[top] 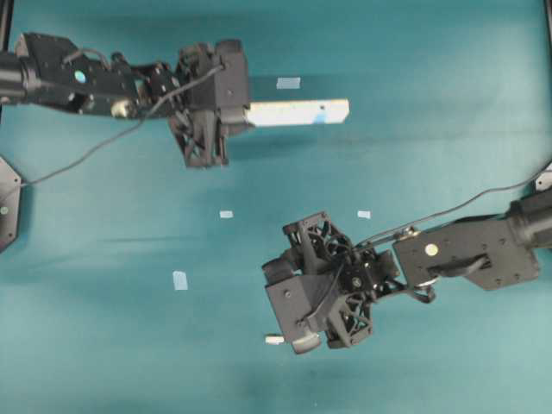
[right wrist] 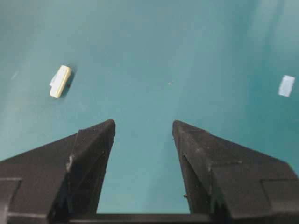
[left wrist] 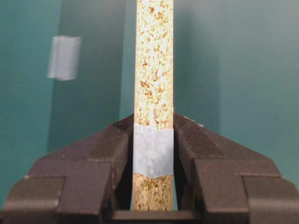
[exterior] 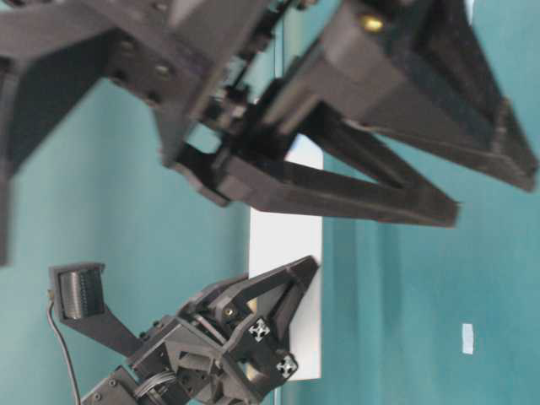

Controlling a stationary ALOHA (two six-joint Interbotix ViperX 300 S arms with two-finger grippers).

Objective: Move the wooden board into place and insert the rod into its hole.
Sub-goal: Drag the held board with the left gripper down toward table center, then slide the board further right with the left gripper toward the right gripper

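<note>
My left gripper (top: 245, 112) (left wrist: 154, 120) is shut on the wooden board (top: 297, 112) (left wrist: 154, 60) near one end. The board sticks out to the right above the teal cloth and casts a shadow. It has a light-blue tape patch (top: 321, 115) near its far end, and another tape band (left wrist: 153, 149) sits between the jaws. I cannot make out the hole. The rod (top: 274, 340) (right wrist: 60, 81), a short whitish peg, lies on the cloth at the lower middle. My right gripper (top: 288, 306) (right wrist: 142, 123) hovers open and empty just beside it, with the rod ahead and to the left of its fingers.
Small pale-blue tape squares lie flat on the cloth: one (top: 288, 83) just above the board, two (top: 226, 214) (top: 364, 214) mid-table, one (top: 179, 279) lower left. In the table-level view the right gripper (exterior: 494, 194) looms close, in front of the board (exterior: 287, 245).
</note>
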